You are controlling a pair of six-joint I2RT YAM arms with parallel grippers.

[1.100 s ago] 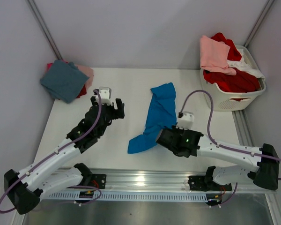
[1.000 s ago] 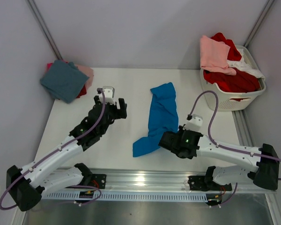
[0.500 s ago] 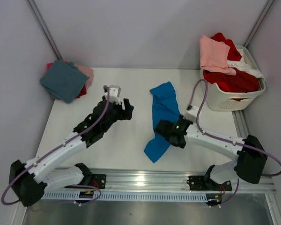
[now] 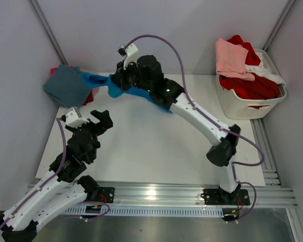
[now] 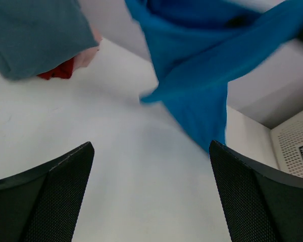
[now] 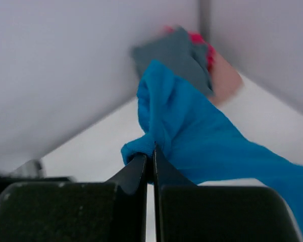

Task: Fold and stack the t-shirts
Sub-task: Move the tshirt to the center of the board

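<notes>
1. The right claw is closed tight, pinching a bunched fold of the blue tee between its fingertips.
2. The right arm reaches across to the far left corner of the surface, with its claw held up off it.
3. The blue tee hangs from that grip in the air. One end spreads toward the stack, and the other trails back under the arm toward the middle of the surface.
4. Whether the trailing end touches the surface I cannot tell.
5. The stack sits in the far left corner. A teal tee is folded on top, with a pink tee and a red tee peeking out beneath it.
6. From above, the blue tee's leading end overlaps the right side of the stack. The left wrist view shows it raised above the stack and blurred.
7. The left claw stands wide and holds nothing. It is near the left edge, in front of the stack and apart from it.
8. The basket stands at the far right corner.
9. A loose pink tee drapes over the basket's left rim. A loose red tee fills the middle, and a white tee lies at the right rim.
</notes>
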